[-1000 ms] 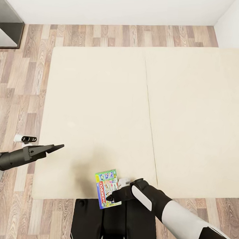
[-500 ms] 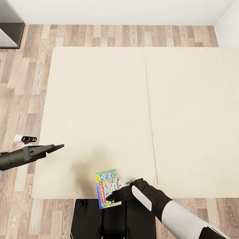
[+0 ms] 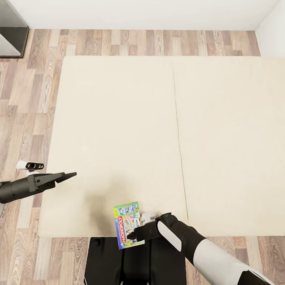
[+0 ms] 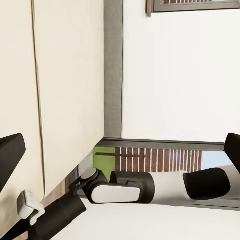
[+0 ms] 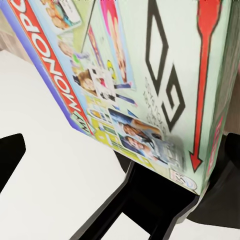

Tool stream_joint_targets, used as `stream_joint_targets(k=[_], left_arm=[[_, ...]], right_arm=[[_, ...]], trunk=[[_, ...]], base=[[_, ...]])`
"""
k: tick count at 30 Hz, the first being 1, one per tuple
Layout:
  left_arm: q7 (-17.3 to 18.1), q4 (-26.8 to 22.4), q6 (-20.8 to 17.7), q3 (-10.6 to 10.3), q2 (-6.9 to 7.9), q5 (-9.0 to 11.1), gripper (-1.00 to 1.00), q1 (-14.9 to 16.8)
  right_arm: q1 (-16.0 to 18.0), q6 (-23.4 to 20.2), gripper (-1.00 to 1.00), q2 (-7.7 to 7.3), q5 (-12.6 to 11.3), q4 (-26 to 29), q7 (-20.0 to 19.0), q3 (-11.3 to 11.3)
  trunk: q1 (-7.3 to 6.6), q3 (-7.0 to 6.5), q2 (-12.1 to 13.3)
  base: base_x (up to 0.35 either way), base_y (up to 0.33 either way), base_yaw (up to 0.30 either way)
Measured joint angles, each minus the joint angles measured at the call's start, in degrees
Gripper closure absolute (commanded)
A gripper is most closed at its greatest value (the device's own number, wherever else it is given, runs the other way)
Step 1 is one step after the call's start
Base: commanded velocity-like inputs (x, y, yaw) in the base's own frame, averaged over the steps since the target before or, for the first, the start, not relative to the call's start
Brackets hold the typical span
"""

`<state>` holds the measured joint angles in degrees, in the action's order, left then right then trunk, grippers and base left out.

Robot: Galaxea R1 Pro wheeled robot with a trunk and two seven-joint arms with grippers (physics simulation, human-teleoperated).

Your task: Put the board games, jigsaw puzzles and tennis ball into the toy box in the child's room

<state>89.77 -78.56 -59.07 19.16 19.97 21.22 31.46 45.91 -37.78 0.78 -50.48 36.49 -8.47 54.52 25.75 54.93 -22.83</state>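
Note:
The Monopoly board game is a white-green box with a red banner. It hangs tilted over the near edge of the bed, above my own base. My right gripper is open at its lower right side. In the right wrist view the printed box sits close to the camera between the dark fingers. My left gripper hovers over the bed's left edge with nothing in it. The left wrist view shows its fingertips far apart, so it is open. The table, toy box, puzzles and ball are out of view.
The beige mattress has a seam running front to back. Wood-plank floor surrounds it. A small white device is mounted on my left wrist. A dark cabinet stands at the far left corner, with white walls behind.

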Motion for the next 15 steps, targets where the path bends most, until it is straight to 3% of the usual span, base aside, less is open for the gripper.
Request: stream_joint_targets(k=[15], left_arm=[[0.0,0.0,0.0,0.0,0.02,0.0,-1.0,0.0]], right_arm=[[0.0,0.3,-1.0,0.07,0.0,-0.2,0.2,0.0]], trunk=[[0.0,0.0,0.0]], base=[[0.0,0.0,0.0]])
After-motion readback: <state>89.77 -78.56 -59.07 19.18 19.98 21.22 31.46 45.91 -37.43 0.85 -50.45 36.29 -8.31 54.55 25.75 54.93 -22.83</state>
